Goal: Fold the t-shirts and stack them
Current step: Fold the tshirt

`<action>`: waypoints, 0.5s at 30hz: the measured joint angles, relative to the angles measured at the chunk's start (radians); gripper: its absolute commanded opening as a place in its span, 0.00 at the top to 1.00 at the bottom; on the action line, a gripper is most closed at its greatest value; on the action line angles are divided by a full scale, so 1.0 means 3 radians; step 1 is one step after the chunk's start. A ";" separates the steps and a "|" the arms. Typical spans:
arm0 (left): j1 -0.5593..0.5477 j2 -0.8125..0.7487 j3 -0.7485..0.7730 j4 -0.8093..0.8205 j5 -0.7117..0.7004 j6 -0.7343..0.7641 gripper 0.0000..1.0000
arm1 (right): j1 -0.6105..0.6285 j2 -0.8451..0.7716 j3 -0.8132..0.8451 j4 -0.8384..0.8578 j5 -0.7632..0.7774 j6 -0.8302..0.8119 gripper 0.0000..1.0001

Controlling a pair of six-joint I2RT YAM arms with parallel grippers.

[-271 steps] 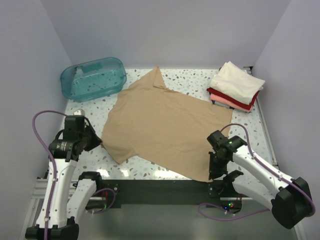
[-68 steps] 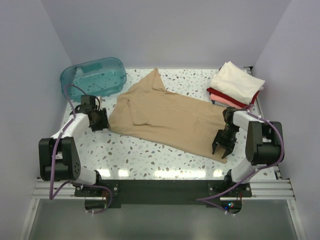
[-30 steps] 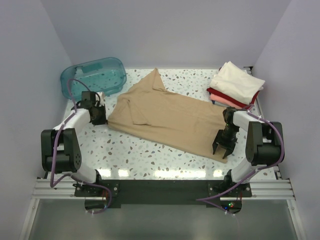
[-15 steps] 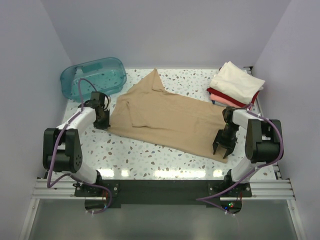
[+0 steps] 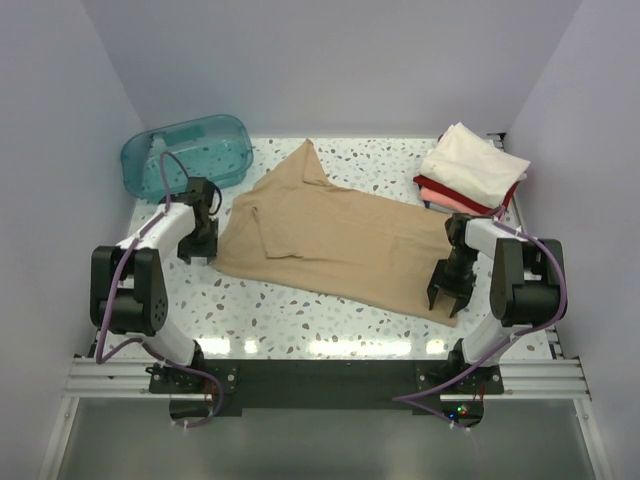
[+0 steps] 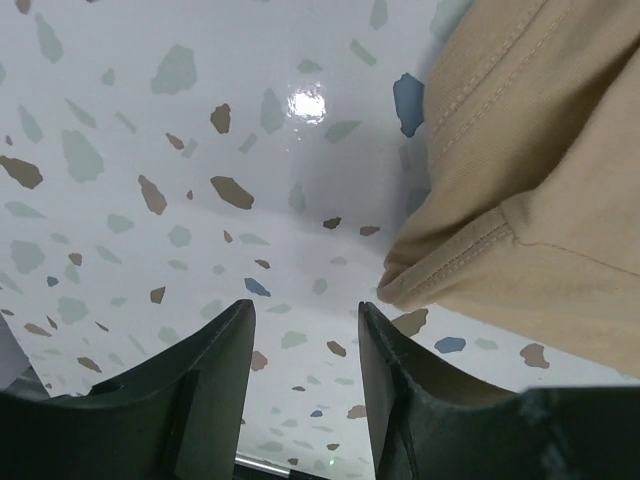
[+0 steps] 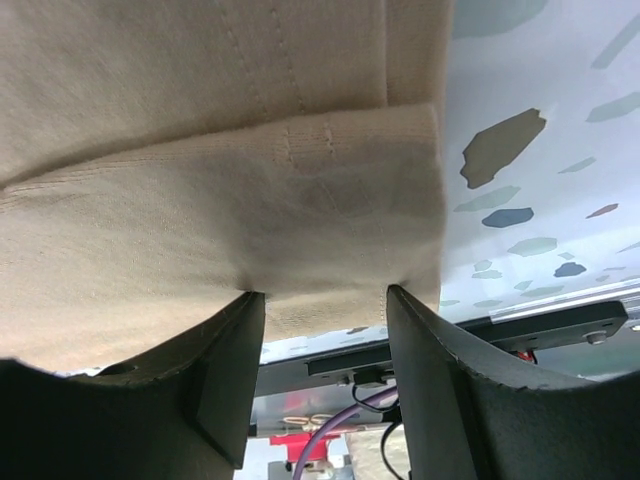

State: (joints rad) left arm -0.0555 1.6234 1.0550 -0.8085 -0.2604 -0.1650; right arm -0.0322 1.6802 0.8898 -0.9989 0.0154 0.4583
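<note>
Looking from above, you had the large plain tan cotton t-shirt (image 5: pixel 340 245) lying partly folded on the speckled tabletop (image 5: pixel 300 312), an arm at each end. At the left wrist, the left gripper (image 6: pixel 303 320) gaped over bare tabletop just beside the shirt's doubled edge; closing there would likely catch nothing. At the right wrist, the right gripper (image 7: pixel 322 300) had both fingertips over the shirt's cloth, jaws apart; a shallow bite could slip.

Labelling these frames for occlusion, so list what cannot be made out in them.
Stack: top view, the cream shirt covers it, so the count below is hidden.
Tub: top view, its tinted wall blurs whatever is inside.
Right gripper: right wrist view, too close to tell whether its open fingers press the tan shirt or hover over it.
</note>
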 measured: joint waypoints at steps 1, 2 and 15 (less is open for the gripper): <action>-0.0001 -0.0032 0.0038 -0.0032 0.0003 -0.0001 0.48 | 0.0000 -0.0005 0.0005 -0.0004 0.0013 -0.0009 0.44; -0.0006 -0.0072 0.0083 -0.0067 0.0006 -0.0006 0.48 | 0.0000 -0.0014 0.0013 -0.0008 0.0043 -0.0015 0.44; -0.0131 -0.0764 0.0131 0.0331 0.1006 -0.0416 0.48 | 0.0271 -0.0223 0.0434 0.0029 0.0264 0.0013 0.44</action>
State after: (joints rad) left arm -0.0948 1.3941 1.0943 -0.7094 0.0414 -0.2897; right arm 0.0490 1.6135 1.0199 -0.9901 0.0948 0.4622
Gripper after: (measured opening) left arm 0.518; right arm 0.556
